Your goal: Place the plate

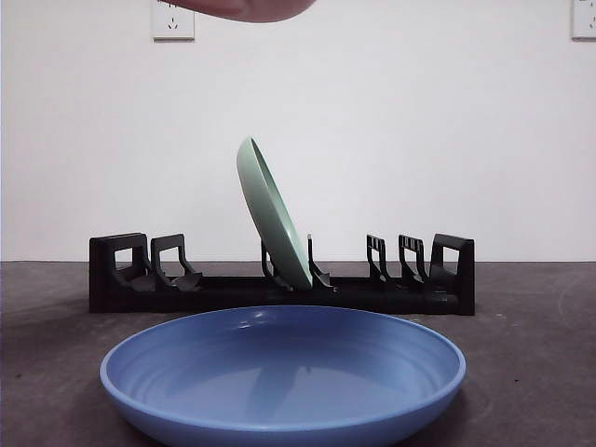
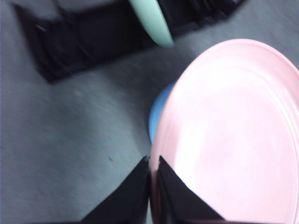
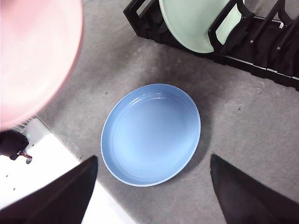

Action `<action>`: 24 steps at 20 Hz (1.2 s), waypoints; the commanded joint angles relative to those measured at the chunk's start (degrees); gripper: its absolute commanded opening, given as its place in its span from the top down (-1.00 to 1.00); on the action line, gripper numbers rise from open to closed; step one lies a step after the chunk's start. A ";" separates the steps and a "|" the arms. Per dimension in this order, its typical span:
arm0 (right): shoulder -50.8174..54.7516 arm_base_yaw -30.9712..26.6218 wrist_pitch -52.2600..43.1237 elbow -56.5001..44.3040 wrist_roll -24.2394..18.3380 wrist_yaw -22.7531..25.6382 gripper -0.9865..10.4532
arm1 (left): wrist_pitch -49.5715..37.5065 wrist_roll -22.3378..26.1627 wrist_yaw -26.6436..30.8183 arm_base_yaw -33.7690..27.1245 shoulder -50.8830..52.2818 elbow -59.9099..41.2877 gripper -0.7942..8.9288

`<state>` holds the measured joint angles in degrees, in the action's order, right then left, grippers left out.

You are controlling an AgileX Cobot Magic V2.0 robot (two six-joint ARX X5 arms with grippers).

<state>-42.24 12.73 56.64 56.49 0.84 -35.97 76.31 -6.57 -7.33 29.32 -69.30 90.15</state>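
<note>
Grey table (image 1: 531, 307), white wall (image 1: 419, 112), wall sockets at 11 (image 1: 173, 19) and 1 o'clock (image 1: 584, 17)

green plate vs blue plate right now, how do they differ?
Pose: the green plate stands on edge, tilted, in a slot of the black rack; the blue plate lies flat on the table, in front of the rack.
Colour: the green plate is pale green, the blue plate mid blue.
Support: the rack's dividers hold up the green plate; the blue plate rests only on the table.
Shared: both are round, shallow, and untouched by any gripper.
</note>
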 commanded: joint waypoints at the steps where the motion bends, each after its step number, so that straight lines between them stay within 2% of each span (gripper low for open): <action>1: -0.39 0.26 -0.72 0.79 0.22 0.00 0.16 | -3.06 0.74 -2.62 0.76 0.26 -3.63 0.81; 8: -0.39 0.26 -0.92 0.79 0.24 0.02 0.16 | -16.92 -0.94 -8.26 0.76 2.29 -18.71 0.81; 17: -0.39 0.26 -0.92 0.79 0.24 1.22 0.16 | -38.97 -3.82 -8.90 0.76 1.75 -37.16 0.81; 20: -0.39 0.26 -0.94 0.79 0.24 1.60 0.16 | -45.09 -6.71 -8.87 0.76 0.48 -40.24 0.81; 24: -0.39 0.26 -0.96 0.79 0.24 1.62 0.16 | -48.19 -7.19 -8.90 0.94 -2.78 -40.70 0.81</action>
<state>-42.26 12.73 56.31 56.49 0.86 -34.44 28.99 -12.45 -15.44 29.78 -70.85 48.86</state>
